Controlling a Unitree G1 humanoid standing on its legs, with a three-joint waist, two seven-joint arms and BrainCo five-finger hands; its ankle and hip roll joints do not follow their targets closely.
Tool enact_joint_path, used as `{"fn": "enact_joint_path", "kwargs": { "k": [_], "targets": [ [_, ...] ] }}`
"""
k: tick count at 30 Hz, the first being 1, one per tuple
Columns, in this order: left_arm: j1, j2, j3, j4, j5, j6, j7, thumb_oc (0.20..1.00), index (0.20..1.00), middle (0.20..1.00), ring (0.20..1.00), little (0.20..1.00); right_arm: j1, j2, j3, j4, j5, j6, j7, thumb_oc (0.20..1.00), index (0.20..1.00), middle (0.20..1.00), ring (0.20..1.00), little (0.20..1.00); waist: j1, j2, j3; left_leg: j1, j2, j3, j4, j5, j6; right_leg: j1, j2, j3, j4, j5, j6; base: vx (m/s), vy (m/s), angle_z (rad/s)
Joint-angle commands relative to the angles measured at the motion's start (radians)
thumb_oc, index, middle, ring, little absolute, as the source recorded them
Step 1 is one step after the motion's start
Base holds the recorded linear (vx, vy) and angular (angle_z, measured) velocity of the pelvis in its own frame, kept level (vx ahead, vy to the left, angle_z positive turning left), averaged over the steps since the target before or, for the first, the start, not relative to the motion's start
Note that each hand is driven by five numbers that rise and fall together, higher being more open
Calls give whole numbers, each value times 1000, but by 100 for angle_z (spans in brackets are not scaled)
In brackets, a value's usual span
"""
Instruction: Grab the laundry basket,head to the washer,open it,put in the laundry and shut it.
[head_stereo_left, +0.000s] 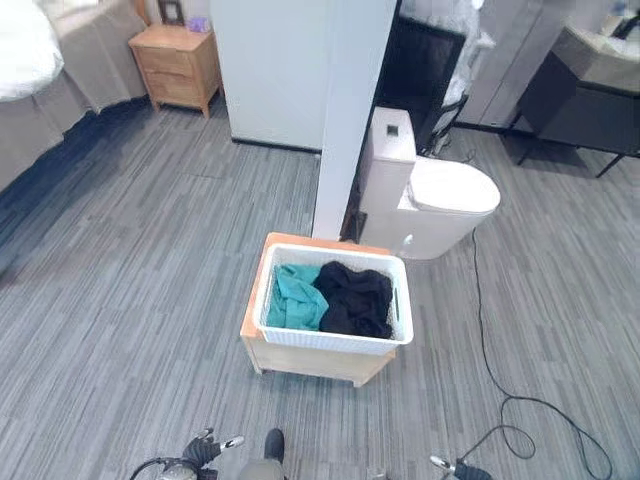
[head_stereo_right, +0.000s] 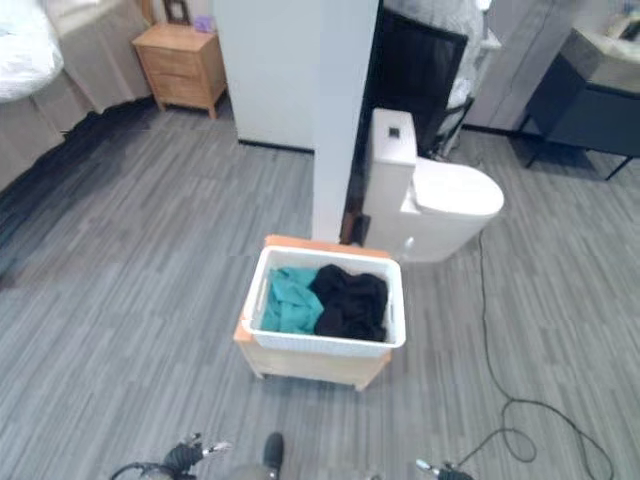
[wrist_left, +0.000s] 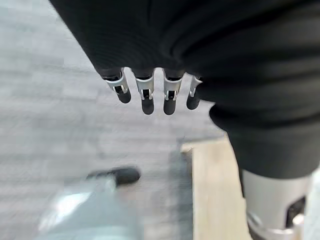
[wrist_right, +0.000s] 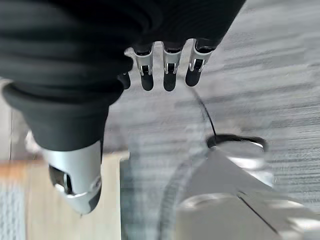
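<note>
A white laundry basket (head_stereo_left: 330, 340) sits on a low wooden stand (head_stereo_left: 300, 358) in the middle of the floor. Inside lie a teal garment (head_stereo_left: 293, 298) and a black garment (head_stereo_left: 355, 298). My left hand (head_stereo_left: 205, 447) hangs low at the near left, well short of the basket. Its fingers (wrist_left: 145, 92) are straight and hold nothing, with the stand's wooden top (wrist_left: 215, 190) beyond them. My right hand (head_stereo_left: 455, 467) hangs at the near right, fingers (wrist_right: 167, 70) relaxed and empty above the grey floor.
Behind the basket, a white toilet (head_stereo_left: 440, 195) stands beside a white wall end (head_stereo_left: 345, 110). A wooden nightstand (head_stereo_left: 178, 62) and a bed (head_stereo_left: 40, 70) are at the far left. A dark cabinet (head_stereo_left: 585, 105) is at the far right.
</note>
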Motion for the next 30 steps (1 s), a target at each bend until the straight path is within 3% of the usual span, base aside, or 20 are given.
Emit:
{"fn": "enact_joint_path", "kwargs": {
  "k": [1, 7, 8, 9, 11, 12, 14, 16, 20, 22, 26, 30],
  "targets": [
    [-6, -3, 66, -25, -38, -21, 16, 1000, 1000, 1000, 1000, 1000, -4, -30, -17, 15, -13, 2, -9, 1000, 1000, 1000, 1000, 1000, 29, 22, -16, -61, 41, -57, 59, -40, -40, -26, -6, -11, -228, 225, 32, 206, -73, -18],
    [10, 6, 109, -65, -87, -36, 19, 1000, 1000, 1000, 1000, 1000, 12, -35, -34, 36, -28, 7, -3, 1000, 1000, 1000, 1000, 1000, 22, 1, -35, 10, 9, -92, 63, -100, -43, -17, -32, 32, -349, 294, 59, 181, -73, 15],
    [10, 6, 109, -66, -87, -35, 19, 1000, 1000, 1000, 1000, 1000, 12, -36, -34, 36, -28, 7, -3, 1000, 1000, 1000, 1000, 1000, 22, 2, -34, 10, 10, -92, 64, -101, -43, -17, -31, 32, -349, 294, 59, 238, -140, 16],
    [5, 15, 108, -108, -105, -42, 25, 1000, 1000, 1000, 1000, 1000, 18, -37, -31, 33, -25, 5, 1, 1000, 1000, 1000, 1000, 1000, 13, -9, -25, 13, 0, -124, 88, -121, -45, -32, -15, 92, -329, 276, 54, 102, -71, 25],
    [-3, 15, 102, -122, -105, -44, 25, 1000, 1000, 1000, 1000, 1000, 19, -36, -34, 33, -20, 4, 0, 1000, 1000, 1000, 1000, 1000, 11, -12, -19, 12, -1, -128, 103, -129, -49, -34, -9, 108, -311, 268, 50, 94, -68, 20],
    [-3, 15, 102, -122, -105, -44, 25, 1000, 1000, 1000, 1000, 1000, 19, -36, -34, 33, -20, 4, 0, 1000, 1000, 1000, 1000, 1000, 11, -12, -19, 12, -1, -128, 103, -129, -49, -34, -9, 108, -311, 268, 50, 115, -112, 9],
    [-33, 9, 64, -216, -120, -37, 30, 1000, 1000, 1000, 1000, 1000, 49, -38, -50, 33, -3, 3, -3, 1000, 1000, 1000, 1000, 1000, -10, -12, -28, -5, 27, -149, 131, -132, -86, -12, 1, 28, -292, 247, 31, 155, -174, 37],
    [-25, 13, 64, -312, -130, -33, 33, 1000, 1000, 1000, 1000, 1000, 51, -52, -67, 21, 8, 2, -11, 1000, 1000, 1000, 1000, 1000, -20, -6, -40, 4, 49, -152, 115, -125, -96, 10, 12, -10, -303, 240, 26, 128, -107, 88],
    [35, 35, 90, -490, -101, -16, 47, 1000, 1000, 1000, 1000, 1000, 48, -76, -95, -41, 16, -3, -21, 1000, 1000, 1000, 1000, 1000, -18, -1, -54, 36, 72, -149, 77, -115, -97, 29, 29, -12, -311, 231, 23, 84, -34, 26],
    [108, 53, 150, -657, -46, 0, 64, 1000, 1000, 1000, 1000, 1000, 49, -104, -136, -151, 10, -7, -39, 1000, 1000, 1000, 1000, 1000, -12, 2, -63, 64, 84, -138, 48, -111, -101, 54, 36, -16, -326, 222, 23, 114, -13, -20],
    [172, 106, 188, -822, 65, 28, 47, 1000, 1000, 1000, 1000, 1000, 50, -152, -150, -313, -33, 0, -50, 1000, 1000, 1000, 1000, 1000, -5, 12, -72, 91, 94, -128, 21, -113, -100, 74, 40, -11, -344, 216, 26, 59, 1, -14],
    [145, 135, 170, -838, 156, 87, 12, 1000, 1000, 1000, 1000, 1000, 19, -209, -155, -447, -72, 26, -50, 1000, 1000, 1000, 1000, 1000, -4, 23, -70, 100, 98, -119, 5, -110, -99, 72, 40, -6, -343, 211, 26, 32, 15, -10]
  ]
}}
